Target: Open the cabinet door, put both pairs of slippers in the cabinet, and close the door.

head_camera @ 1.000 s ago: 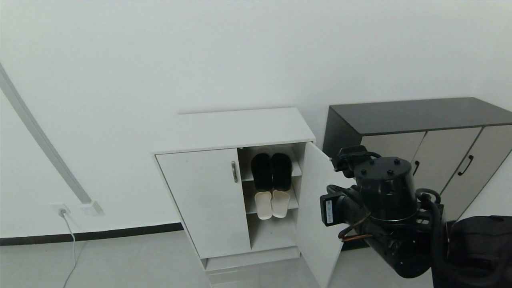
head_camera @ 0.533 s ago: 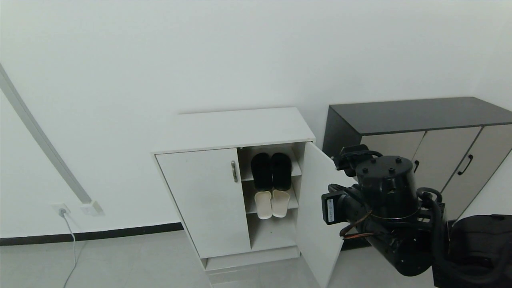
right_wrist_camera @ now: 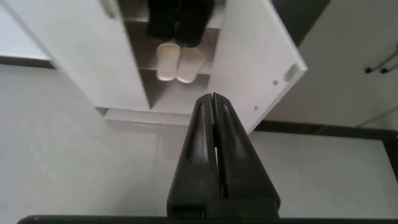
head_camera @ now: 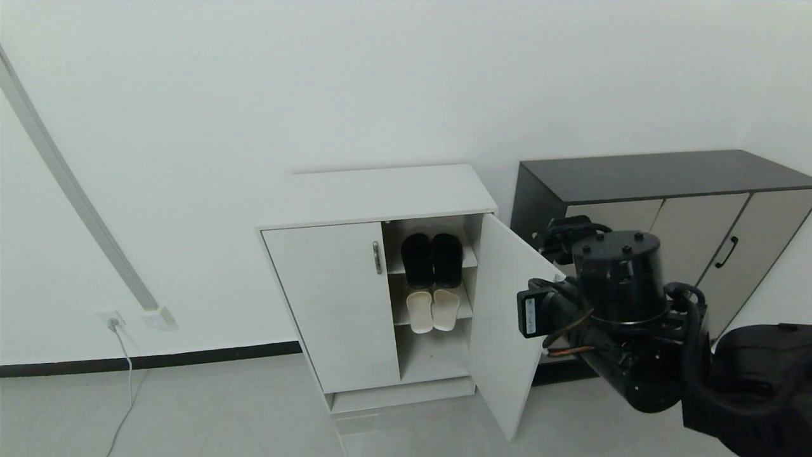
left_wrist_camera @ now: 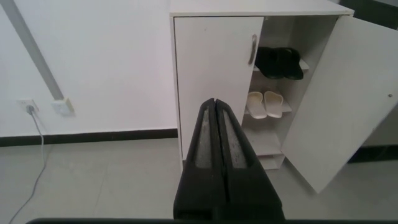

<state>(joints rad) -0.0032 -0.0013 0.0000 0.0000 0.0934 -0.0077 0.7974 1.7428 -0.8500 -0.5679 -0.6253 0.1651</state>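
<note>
Currently: cabinet door stands open. Black slippers on upper shelf, white slippers on the shelf below. Left gripper and right gripper both closed, holding nothing.

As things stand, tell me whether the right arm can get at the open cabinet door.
Probably yes. The open door stands out toward the right arm's side, and nothing shows between it and the shut right gripper, which points at its inner face.
</note>
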